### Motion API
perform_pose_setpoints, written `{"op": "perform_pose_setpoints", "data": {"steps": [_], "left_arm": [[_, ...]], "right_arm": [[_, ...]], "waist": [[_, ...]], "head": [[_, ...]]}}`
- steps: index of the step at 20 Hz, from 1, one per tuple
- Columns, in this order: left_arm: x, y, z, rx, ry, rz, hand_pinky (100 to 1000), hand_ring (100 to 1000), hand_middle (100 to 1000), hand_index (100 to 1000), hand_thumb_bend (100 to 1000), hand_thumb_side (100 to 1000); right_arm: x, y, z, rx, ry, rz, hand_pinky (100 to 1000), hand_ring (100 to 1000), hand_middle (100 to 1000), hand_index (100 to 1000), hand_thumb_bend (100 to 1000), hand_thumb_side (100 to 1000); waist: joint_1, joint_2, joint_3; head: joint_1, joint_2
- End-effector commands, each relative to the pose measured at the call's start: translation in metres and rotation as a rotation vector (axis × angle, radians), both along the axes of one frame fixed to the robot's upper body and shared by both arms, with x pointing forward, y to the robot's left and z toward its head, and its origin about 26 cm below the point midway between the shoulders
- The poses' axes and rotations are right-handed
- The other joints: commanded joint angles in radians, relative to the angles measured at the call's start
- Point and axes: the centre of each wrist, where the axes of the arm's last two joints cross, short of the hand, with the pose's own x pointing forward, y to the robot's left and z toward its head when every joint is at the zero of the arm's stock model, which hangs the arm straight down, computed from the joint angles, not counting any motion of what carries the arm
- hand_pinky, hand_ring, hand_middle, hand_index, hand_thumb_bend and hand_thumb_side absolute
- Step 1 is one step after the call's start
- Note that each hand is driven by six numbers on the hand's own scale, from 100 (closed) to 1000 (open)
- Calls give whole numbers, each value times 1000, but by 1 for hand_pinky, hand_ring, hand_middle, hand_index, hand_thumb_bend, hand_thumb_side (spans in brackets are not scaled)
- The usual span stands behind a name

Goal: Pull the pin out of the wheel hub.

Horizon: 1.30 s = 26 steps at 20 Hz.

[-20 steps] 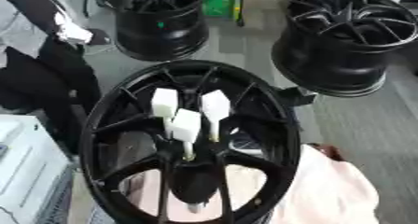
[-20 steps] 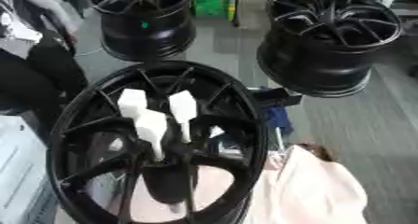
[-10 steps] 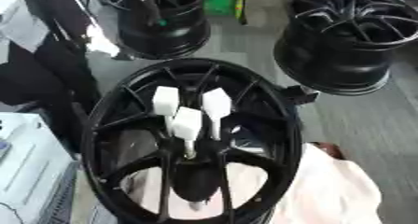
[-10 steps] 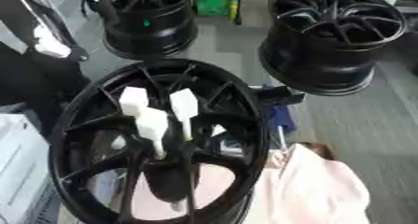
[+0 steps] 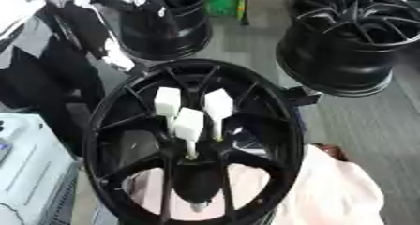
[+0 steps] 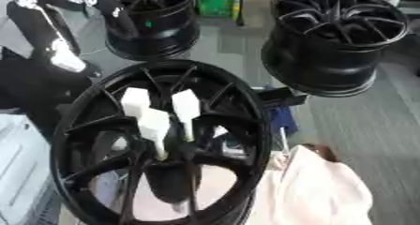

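Note:
A large black spoked wheel hub (image 5: 283, 125) stands in the middle of the view. Three white pins with block-shaped heads stick out near its centre: one at the left (image 5: 167, 102), one in front (image 5: 189, 124) and one at the right (image 5: 218, 104). My left arm, black with a silver joint, comes in from the upper left corner. Its hand (image 5: 115, 59) shows a pale patch just outside the hub's upper left rim and touches no pin. The hand is too blurred to read. My right hand is out of view.
Two more black wheels stand behind, one at the back left (image 5: 164, 27) and one at the back right (image 5: 353, 41). A pale pink cloth (image 5: 336, 191) lies at the lower right against the hub. A light grey box (image 5: 25, 172) fills the lower left.
My left hand has come down and to the right, from the far upper left to the hub's upper left rim. The three pins have not moved.

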Motion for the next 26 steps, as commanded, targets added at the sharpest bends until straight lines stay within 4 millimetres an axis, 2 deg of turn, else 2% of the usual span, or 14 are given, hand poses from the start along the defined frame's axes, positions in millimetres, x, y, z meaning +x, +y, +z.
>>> {"op": "perform_pose_setpoints", "data": {"steps": [1, 11, 18, 26], "left_arm": [[-6, 3, 9, 4, -8, 30, 832, 824, 742, 884, 455, 437], [-12, 4, 2, -17, 70, 91, 830, 821, 737, 880, 445, 439], [-42, 18, 12, -37, 48, 139, 827, 817, 734, 875, 443, 407], [-77, 23, 3, -54, 52, 174, 829, 820, 740, 878, 440, 421]], "right_arm": [[0, 1, 7, -10, -22, 9, 707, 712, 743, 765, 100, 761], [0, 1, 6, 4, -22, 5, 707, 712, 743, 765, 100, 766], [0, 2, 6, 9, -25, 4, 707, 712, 742, 764, 100, 769], [1, 3, 7, 13, -28, 11, 707, 712, 742, 764, 100, 771]], "waist": [[2, -7, -2], [5, -4, -7], [11, 4, -8], [15, 10, -17]], "head": [[2, -5], [6, -4], [-8, -8], [-15, -7]]}}
